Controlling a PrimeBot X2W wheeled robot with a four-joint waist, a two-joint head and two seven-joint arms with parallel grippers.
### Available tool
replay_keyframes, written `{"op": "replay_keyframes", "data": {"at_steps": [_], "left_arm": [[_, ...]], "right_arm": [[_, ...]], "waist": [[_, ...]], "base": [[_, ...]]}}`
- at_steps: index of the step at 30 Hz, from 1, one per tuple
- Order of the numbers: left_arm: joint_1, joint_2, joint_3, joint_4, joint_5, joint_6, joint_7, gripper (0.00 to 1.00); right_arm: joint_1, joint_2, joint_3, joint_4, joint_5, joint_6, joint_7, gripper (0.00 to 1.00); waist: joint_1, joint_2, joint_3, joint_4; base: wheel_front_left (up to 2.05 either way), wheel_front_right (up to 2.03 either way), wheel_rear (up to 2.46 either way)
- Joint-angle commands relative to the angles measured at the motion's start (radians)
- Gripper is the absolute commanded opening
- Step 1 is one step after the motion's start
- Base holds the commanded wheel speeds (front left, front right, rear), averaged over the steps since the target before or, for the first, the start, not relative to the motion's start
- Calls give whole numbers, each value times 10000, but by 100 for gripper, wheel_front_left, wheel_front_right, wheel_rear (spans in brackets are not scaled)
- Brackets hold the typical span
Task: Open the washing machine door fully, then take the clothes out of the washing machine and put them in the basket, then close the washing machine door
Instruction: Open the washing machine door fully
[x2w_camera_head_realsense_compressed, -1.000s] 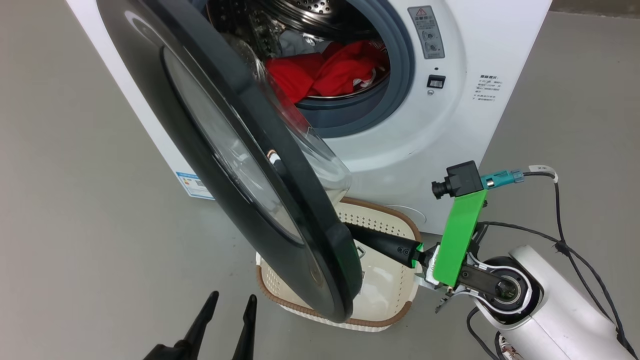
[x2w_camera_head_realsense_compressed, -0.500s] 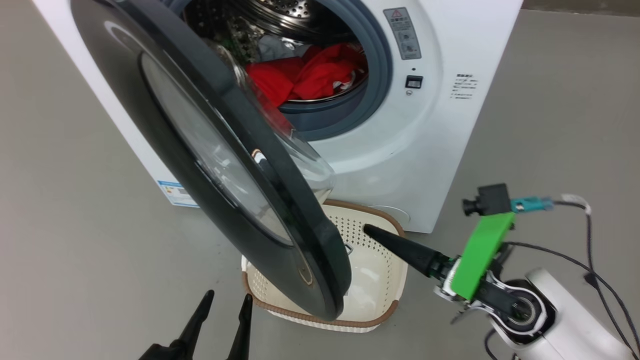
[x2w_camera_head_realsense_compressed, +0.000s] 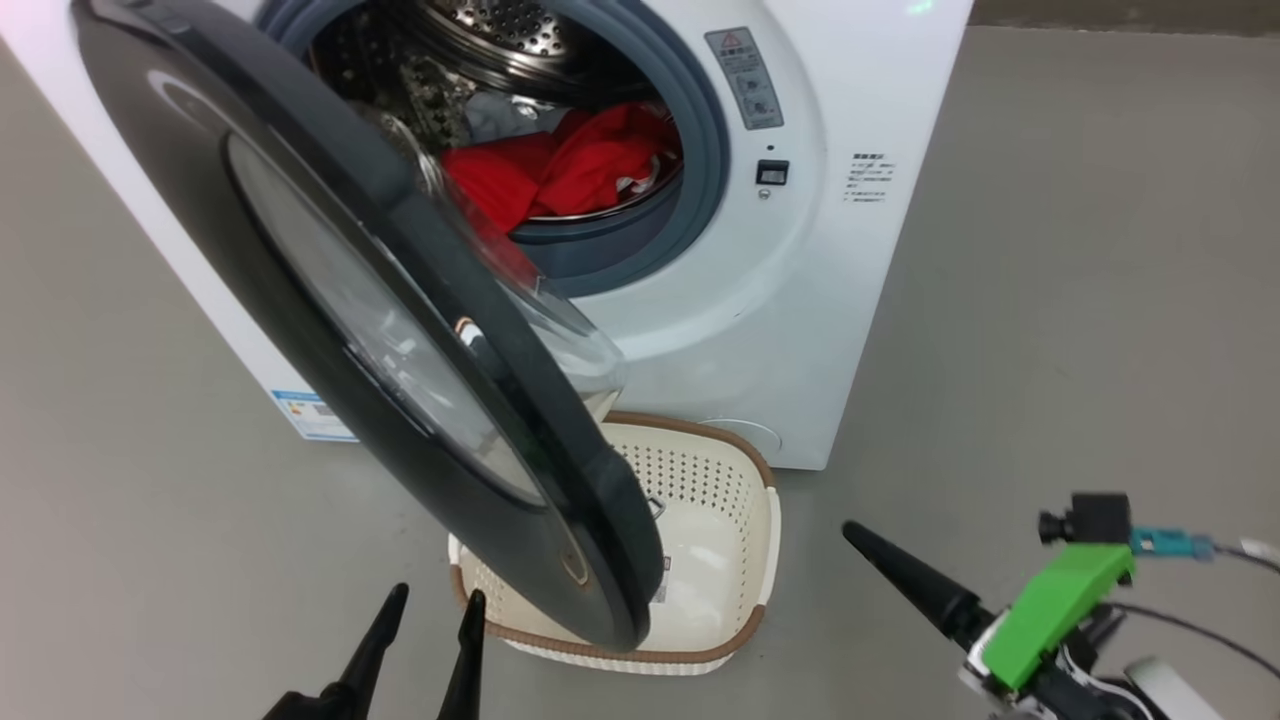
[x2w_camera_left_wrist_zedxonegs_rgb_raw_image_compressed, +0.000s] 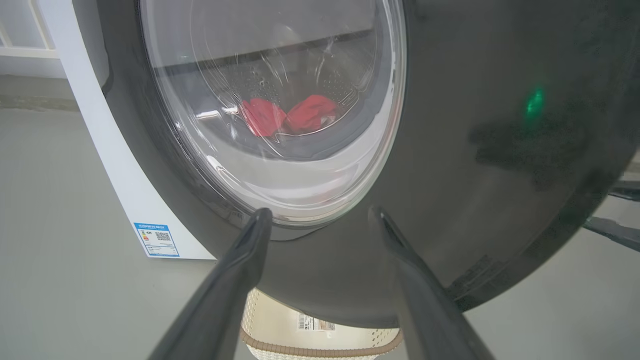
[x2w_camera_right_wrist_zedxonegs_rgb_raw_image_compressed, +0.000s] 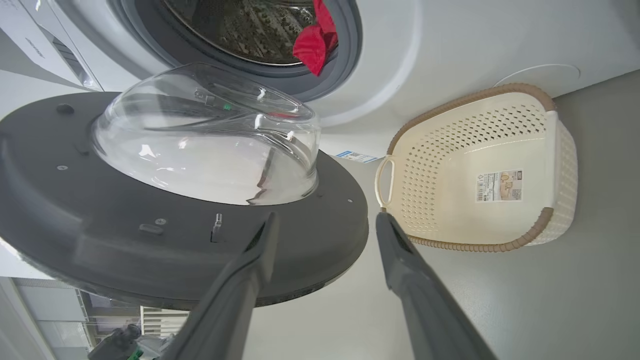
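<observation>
Your washing machine door stands partly swung out. In the head view its lower edge overlaps the basket, which sits on the floor just in front of the washing machine. The red clothes lie inside the drum. Your left gripper is low, facing the door's outer side, with its jaws spread and empty. Your right gripper is to the basket's right, apart from the door, and its jaws are also spread with nothing between them.

Plain grey floor, smooth and evenly lit.
</observation>
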Motion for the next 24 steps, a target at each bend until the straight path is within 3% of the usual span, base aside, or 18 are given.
{"op": "replay_keyframes", "data": {"at_steps": [1,10,16,20,24], "left_arm": [[22,81,378,-199,108,-44,-120,100],[58,81,611,-188,41,-22,-120,100],[53,81,764,-195,14,-15,-120,100],[43,81,810,-170,2,-20,-120,100],[41,81,824,-140,-4,-28,-120,100]], "right_arm": [[192,-171,64,-181,-108,77,-268,100],[982,-531,415,326,-836,77,-1617,100],[1106,-626,257,513,-1124,77,-3309,100],[1129,-854,421,635,-1824,77,-4668,100],[1129,-1020,592,939,-2761,77,-5141,100]], "waist": [[0,0,-59,-118],[0,0,-53,-483],[0,0,7,-683],[0,0,19,-760],[0,0,1,-788]], "base": [[0,0,0],[0,0,0],[0,0,0],[0,0,0],[0,0,0]]}}
